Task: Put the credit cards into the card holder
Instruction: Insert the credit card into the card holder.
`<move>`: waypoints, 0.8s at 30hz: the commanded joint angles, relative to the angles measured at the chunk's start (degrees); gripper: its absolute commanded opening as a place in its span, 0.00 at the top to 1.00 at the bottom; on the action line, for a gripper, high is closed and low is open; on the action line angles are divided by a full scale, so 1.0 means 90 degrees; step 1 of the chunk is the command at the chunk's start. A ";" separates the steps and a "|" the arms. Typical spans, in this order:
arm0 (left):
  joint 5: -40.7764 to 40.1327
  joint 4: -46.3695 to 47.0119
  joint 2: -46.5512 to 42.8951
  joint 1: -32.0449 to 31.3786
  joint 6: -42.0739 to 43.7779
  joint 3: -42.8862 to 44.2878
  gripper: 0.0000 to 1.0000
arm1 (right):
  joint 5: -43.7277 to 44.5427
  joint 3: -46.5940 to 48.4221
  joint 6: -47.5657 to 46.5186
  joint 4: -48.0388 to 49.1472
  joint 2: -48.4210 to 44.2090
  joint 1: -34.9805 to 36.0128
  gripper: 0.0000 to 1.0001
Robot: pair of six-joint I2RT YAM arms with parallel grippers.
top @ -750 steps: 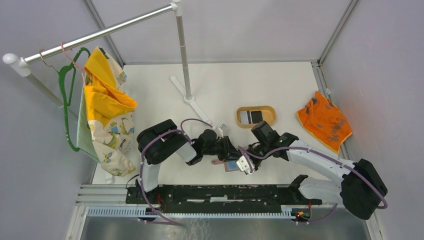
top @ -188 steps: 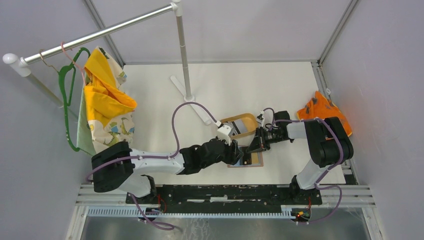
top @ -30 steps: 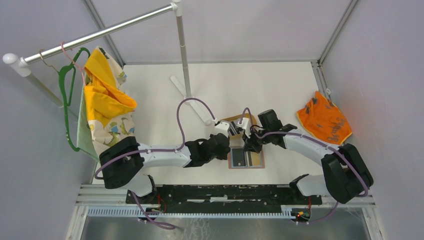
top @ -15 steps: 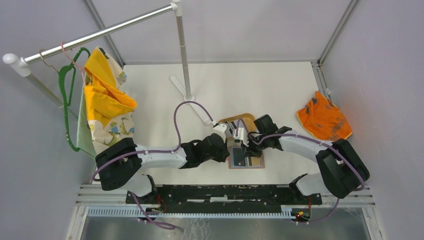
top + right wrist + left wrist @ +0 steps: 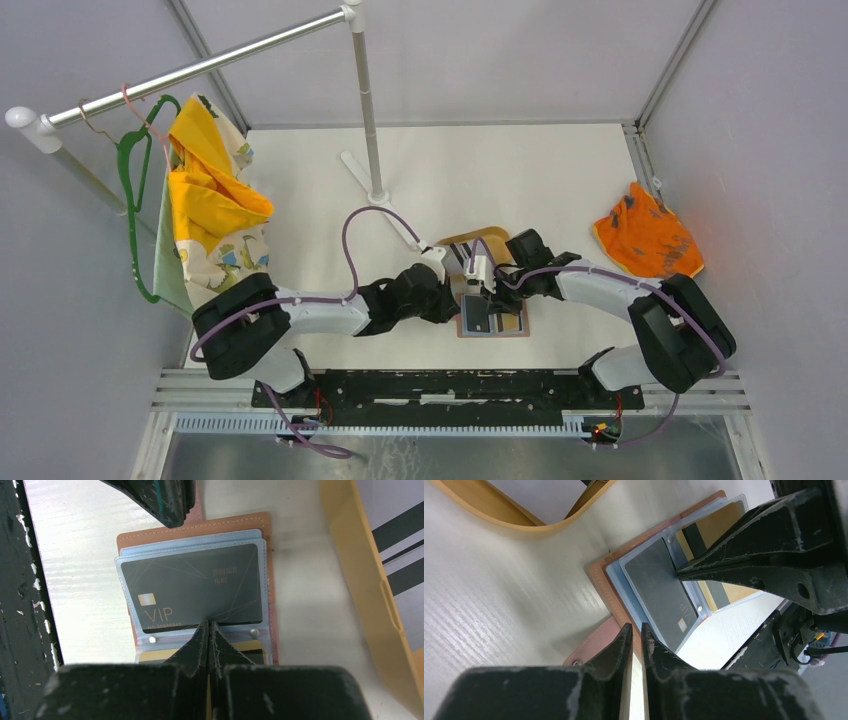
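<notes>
The reddish-brown card holder [image 5: 510, 325] lies open on the table near the front. A black VIP card [image 5: 195, 585] sits in its clear top sleeve, with a gold card [image 5: 155, 655] in the sleeve beside it. My right gripper [image 5: 208, 625] is shut with nothing in it, its tips touching the black card's near edge. My left gripper [image 5: 637, 628] is closed to a thin slit just above the card holder's leather edge [image 5: 599, 572], beside the snap tab. A white card with dark stripes [image 5: 400, 545] lies in the tan tray [image 5: 370, 595].
The tan oval tray [image 5: 470, 240] stands just behind the card holder, touching distance from both wrists. An orange cloth [image 5: 650, 240] lies at the right. A rack pole [image 5: 368, 110] rises at the back, with clothes [image 5: 215, 210] hanging at the left.
My left gripper has narrowed above the card holder's edge. My right gripper has moved down onto the black card.
</notes>
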 commanded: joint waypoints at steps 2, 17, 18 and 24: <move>0.0309 0.0538 0.0261 0.0155 -0.0308 -0.0026 0.86 | 0.0413 0.0041 -0.0170 -0.0159 0.0217 0.0037 1.00; 0.0595 0.0628 0.0653 0.0162 -0.0244 0.0221 0.94 | 0.0389 0.0080 -0.0170 -0.0209 0.0244 0.0036 1.00; 0.0604 0.0640 0.0643 0.0159 -0.0246 0.0225 0.94 | 0.0391 0.0080 -0.0170 -0.0208 0.0248 0.0042 1.00; 0.0569 0.0653 0.0428 0.0157 -0.0232 0.0154 0.94 | 0.0364 0.0080 -0.0170 -0.0230 0.0259 0.0036 1.00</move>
